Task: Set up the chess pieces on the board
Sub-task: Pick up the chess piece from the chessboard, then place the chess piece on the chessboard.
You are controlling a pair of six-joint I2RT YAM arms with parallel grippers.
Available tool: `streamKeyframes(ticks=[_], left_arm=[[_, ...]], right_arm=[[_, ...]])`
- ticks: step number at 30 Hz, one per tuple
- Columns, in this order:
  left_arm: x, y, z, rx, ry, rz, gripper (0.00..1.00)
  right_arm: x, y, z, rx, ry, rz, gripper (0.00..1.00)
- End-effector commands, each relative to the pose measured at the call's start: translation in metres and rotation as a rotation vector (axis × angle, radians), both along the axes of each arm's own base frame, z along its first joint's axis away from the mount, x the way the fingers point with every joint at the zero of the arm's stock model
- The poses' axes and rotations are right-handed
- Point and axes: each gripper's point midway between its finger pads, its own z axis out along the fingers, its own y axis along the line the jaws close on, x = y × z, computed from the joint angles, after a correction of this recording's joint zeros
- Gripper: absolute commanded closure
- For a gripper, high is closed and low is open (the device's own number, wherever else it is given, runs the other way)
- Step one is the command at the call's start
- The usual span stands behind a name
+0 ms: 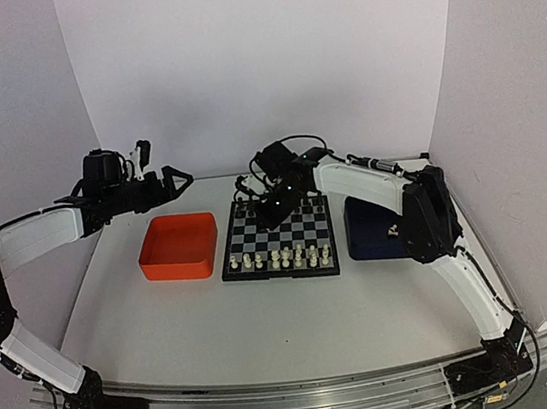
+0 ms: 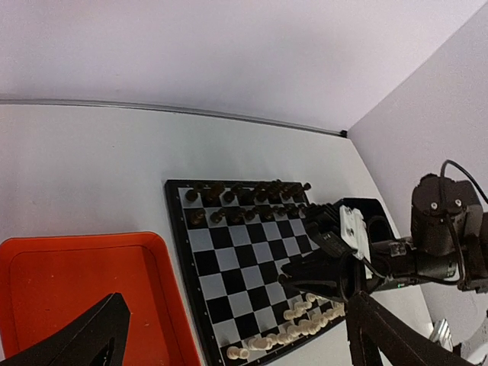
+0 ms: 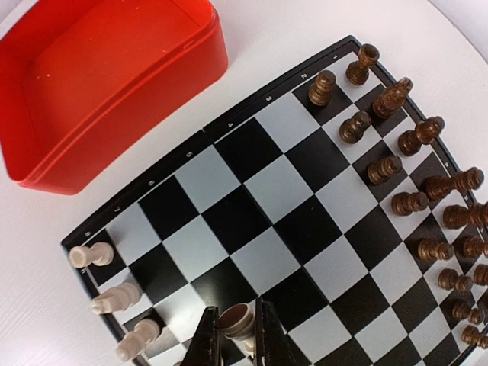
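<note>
The right end effector (image 3: 236, 339) has its fingers nearly closed on one cream-white chess piece (image 3: 235, 319), pinched from both sides. The piece's long axis runs along the fingers, with a round end facing the wrist camera; which end, I cannot tell. It sits over the white side of the board (image 3: 229, 221); whether it touches a square I cannot tell. Just left of the end effector, other white chess pieces (image 3: 114, 296) line the board's edge. Ahead lie bare squares. Farther ahead and to the right, the dark pieces (image 3: 396, 171) stand upright in two rows. Ahead and to the left, off the board, an orange tray (image 3: 152, 114) shows only its own floor. On the end effector's right, a dark blue tray (image 1: 363, 231) lies on the surface (image 1: 268, 316), its contents partly hidden by the arm. Beyond the orange tray, the left end effector (image 1: 163, 169) hangs in the air, spread wide and holding nothing.
</note>
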Motion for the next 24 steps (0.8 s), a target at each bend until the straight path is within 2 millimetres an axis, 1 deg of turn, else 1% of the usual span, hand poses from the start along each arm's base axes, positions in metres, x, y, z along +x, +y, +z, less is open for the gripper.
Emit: streamKeyframes(ticks=[1, 3, 5, 7, 9, 11, 13, 14, 15, 17, 20, 21, 24], left_arm=[[-0.040, -0.044, 0.052, -0.111, -0.129, -0.367, 0.01], [-0.057, -0.055, 0.056, -0.153, -0.144, -0.487, 0.01], [-0.070, -0.064, 0.059, -0.182, -0.162, -0.568, 0.03], [-0.076, -0.071, 0.061, -0.197, -0.170, -0.611, 0.04], [-0.082, -0.083, 0.064, -0.216, -0.182, -0.660, 0.05], [-0.085, -0.094, 0.066, -0.240, -0.196, -0.674, 0.06], [-0.079, -0.107, 0.070, -0.260, -0.205, -0.627, 0.10], [-0.072, -0.112, 0.071, -0.267, -0.207, -0.581, 0.13], [-0.065, -0.120, 0.073, -0.274, -0.208, -0.532, 0.15], [-0.051, -0.128, 0.073, -0.291, -0.214, -0.458, 0.20], [-0.039, -0.137, 0.079, -0.345, -0.249, -0.411, 0.26], [-0.033, -0.139, 0.078, -0.345, -0.260, -0.381, 0.28], [-0.025, -0.150, 0.080, -0.339, -0.297, -0.340, 0.36]], right_arm=[[-0.015, -0.004, 0.125, 0.323, 0.049, -0.123, 1.00], [-0.021, -0.009, 0.150, 0.425, 0.106, -0.169, 1.00], [-0.027, -0.015, 0.172, 0.518, 0.174, -0.215, 1.00], [-0.027, -0.021, 0.185, 0.603, 0.255, -0.295, 1.00], [-0.025, -0.022, 0.193, 0.695, 0.313, -0.358, 1.00], [-0.019, -0.027, 0.210, 0.802, 0.322, -0.425, 0.99], [-0.012, -0.031, 0.217, 0.914, 0.307, -0.492, 0.99], [-0.007, -0.033, 0.229, 1.008, 0.295, -0.517, 1.00], [-0.002, -0.036, 0.227, 1.071, 0.300, -0.558, 1.00], [0.003, -0.038, 0.238, 1.213, 0.315, -0.597, 1.00], [0.007, -0.039, 0.240, 1.306, 0.337, -0.642, 1.00], [0.006, -0.037, 0.243, 1.330, 0.335, -0.646, 1.00], [0.008, -0.037, 0.245, 1.376, 0.340, -0.689, 1.00]])
